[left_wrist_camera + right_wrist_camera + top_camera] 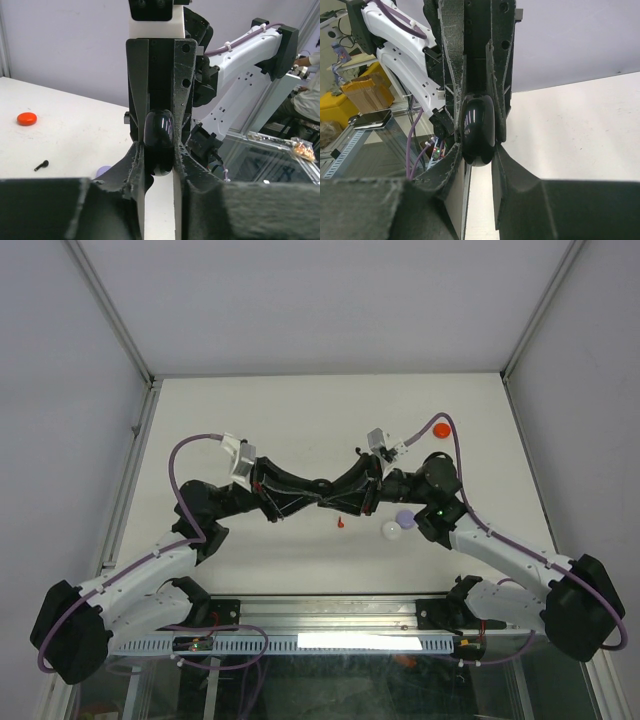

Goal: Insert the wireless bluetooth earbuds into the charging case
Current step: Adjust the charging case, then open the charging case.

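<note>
A: Position first: where is our black charging case (159,131)?

B: At centre, off the table (250,420). Our left gripper (159,151) and right gripper (477,152) meet nose to nose, both clamped on it.

A: Earbuds?

B: We count two. One red earbud (341,523) lies just near of the grippers, closer to our right arm. One black earbud (41,164) lies farther off. Three other cases sit to the right: red case (441,428), white case (391,530), lilac case (404,516).

Case (159,131): between left hand (159,152) and right hand (478,150), over surface (250,420); earbud (340,522) on surface before them; second case (391,530) right of it.
</note>
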Controlling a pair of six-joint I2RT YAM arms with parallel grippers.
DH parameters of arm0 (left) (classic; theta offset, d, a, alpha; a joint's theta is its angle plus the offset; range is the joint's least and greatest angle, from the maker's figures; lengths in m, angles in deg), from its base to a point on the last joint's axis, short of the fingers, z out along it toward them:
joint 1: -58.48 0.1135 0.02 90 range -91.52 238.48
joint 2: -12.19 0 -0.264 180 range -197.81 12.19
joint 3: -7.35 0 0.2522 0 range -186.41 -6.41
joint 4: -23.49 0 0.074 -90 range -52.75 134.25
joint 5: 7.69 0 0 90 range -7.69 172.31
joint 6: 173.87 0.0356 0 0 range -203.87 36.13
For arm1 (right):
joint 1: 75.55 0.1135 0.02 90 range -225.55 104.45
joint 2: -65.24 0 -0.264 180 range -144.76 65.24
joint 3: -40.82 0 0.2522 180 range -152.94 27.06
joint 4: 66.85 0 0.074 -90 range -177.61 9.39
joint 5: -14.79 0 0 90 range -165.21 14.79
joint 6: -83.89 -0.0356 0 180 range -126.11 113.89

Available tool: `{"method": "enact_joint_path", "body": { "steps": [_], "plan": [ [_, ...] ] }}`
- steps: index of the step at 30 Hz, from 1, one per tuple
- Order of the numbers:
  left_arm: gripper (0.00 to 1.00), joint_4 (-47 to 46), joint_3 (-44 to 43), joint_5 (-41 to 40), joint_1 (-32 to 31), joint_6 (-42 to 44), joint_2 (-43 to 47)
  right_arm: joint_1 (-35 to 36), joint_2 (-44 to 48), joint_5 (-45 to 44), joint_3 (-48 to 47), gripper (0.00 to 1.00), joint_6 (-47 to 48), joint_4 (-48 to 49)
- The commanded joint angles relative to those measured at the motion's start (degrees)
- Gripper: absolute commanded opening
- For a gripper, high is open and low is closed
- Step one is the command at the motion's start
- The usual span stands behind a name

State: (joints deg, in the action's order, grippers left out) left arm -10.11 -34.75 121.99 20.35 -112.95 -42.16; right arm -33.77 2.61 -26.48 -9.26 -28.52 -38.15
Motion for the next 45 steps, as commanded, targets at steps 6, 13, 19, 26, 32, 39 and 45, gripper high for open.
{"method": "enact_joint_path", "body": {
  "steps": [6, 13, 19, 26, 32, 39, 45],
  "plan": [
    [0.0, 7.2, -1.8, 3.2, -1.4, 6.5, 2.7, 2.6, 4.4, -3.1, -3.1, 0.28, 6.8, -8.2],
    [0.0, 17.8, -4.0, 1.7, -1.4, 13.6, 6.5, 2.5, 9.6, -5.5, -4.3, 0.54, 11.6, -14.7],
    [0.0, 22.6, -6.1, 3.6, -1.4, 16.0, 6.6, 2.5, 10.8, -6.2, -5.6, 0.58, 13.6, -16.5],
    [0.0, 22.8, -7.2, 5.5, -1.4, 16.0, 5.6, 2.5, 9.1, -5.3, -6.5, 0.6, 14.5, -17.6],
    [0.0, 22.2, -7.3, 7.4, -1.4, 15.0, 5.3, 2.5, 7.6, -6.9, -6.2, 0.61, 14.2, -17.7],
    [0.0, 24.6, -7.7, 9.2, -1.4, 16.3, 5.7, 2.4, 9.1, -11.1, -6.0, 0.61, 14.8, -18.8],
    [0.0, 27.9, -8.4, 10.2, -1.4, 18.8, 6.1, 2.3, 9.5, -13.0, -6.1, 0.61, 14.3, -20.1]
  ]
}}
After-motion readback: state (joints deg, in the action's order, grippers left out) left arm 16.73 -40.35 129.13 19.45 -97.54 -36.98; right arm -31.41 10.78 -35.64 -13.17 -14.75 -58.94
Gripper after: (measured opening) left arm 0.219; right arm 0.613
